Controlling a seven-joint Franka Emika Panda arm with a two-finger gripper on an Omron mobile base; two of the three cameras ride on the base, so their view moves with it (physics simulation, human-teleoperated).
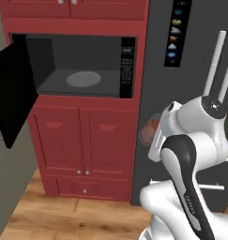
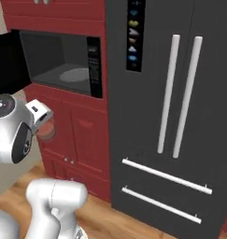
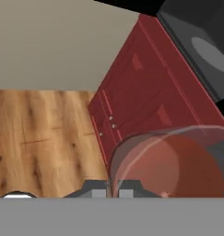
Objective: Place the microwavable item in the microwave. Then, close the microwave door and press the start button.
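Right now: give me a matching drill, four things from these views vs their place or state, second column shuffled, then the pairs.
Things:
1. cup
2. microwave door
3. turntable
4. fridge

Place or state:
A. swung open to the left
B. held in the shut gripper, below microwave height
C. right of the red cabinet, doors closed
D. bare, inside the microwave

Pairs: 1-B, 2-A, 3-D, 4-C
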